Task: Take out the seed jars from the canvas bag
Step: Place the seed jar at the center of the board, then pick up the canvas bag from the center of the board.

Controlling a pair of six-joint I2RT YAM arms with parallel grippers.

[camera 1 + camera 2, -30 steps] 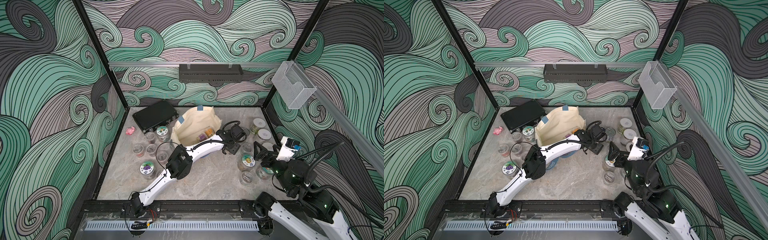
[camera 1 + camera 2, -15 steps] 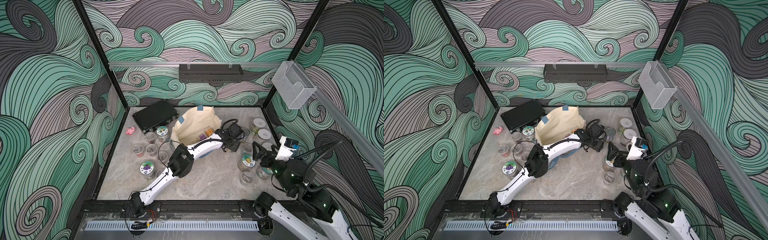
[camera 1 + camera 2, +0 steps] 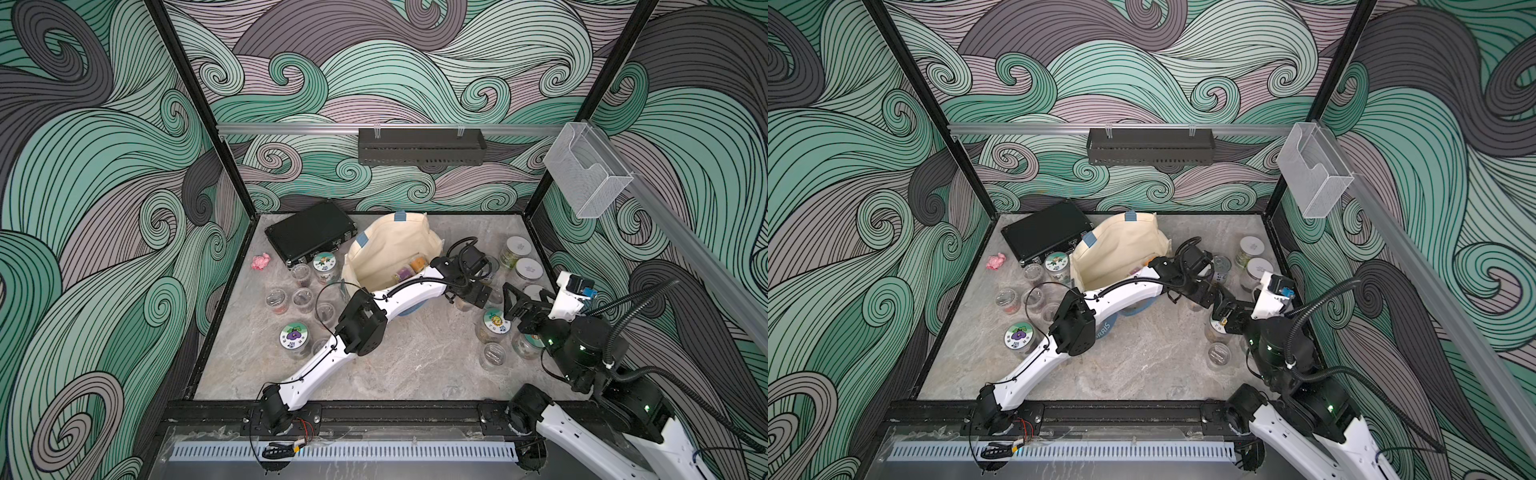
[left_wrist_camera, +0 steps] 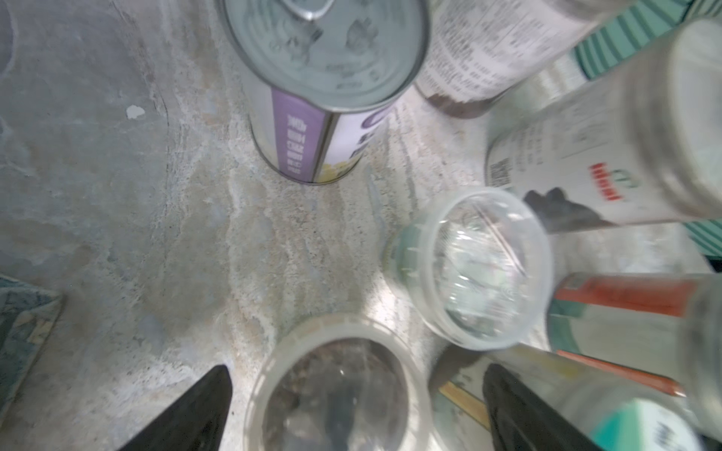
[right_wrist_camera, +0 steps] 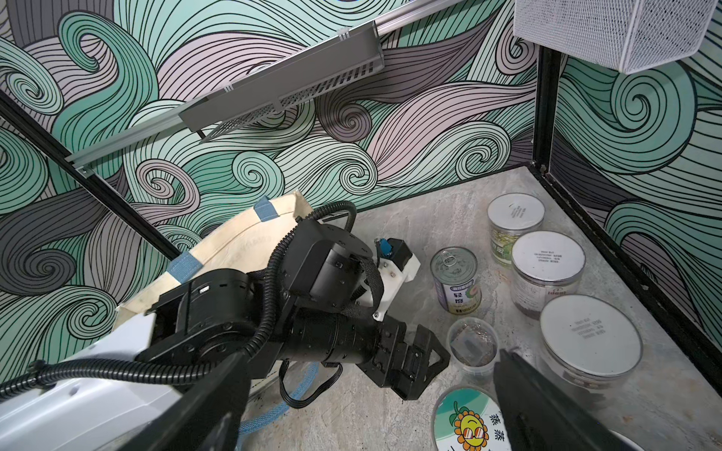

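The cream canvas bag (image 3: 390, 249) lies open toward the front, with two small seed jars (image 3: 403, 273) showing inside its mouth. My left gripper (image 3: 465, 299) is just right of the bag, low over the table. In the left wrist view it (image 4: 357, 369) is open, and a clear-lidded jar (image 4: 336, 394) stands between its fingers without touching them. Beside it stand another clear jar (image 4: 476, 269) and a tin-lidded can (image 4: 324, 90). My right gripper (image 3: 521, 301) is open and empty, just right of the left one, above a sunflower-lidded jar (image 5: 469, 421).
Several jars stand left of the bag (image 3: 302, 297), and white-lidded ones (image 3: 528, 268) line the right wall. A black hard case (image 3: 309, 235) and a pink lump (image 3: 261, 262) lie at the back left. The two grippers are close together.
My left gripper has shifted slightly to the right and its jaws have opened wide around the clear-lidded jar. The right arm has not moved.
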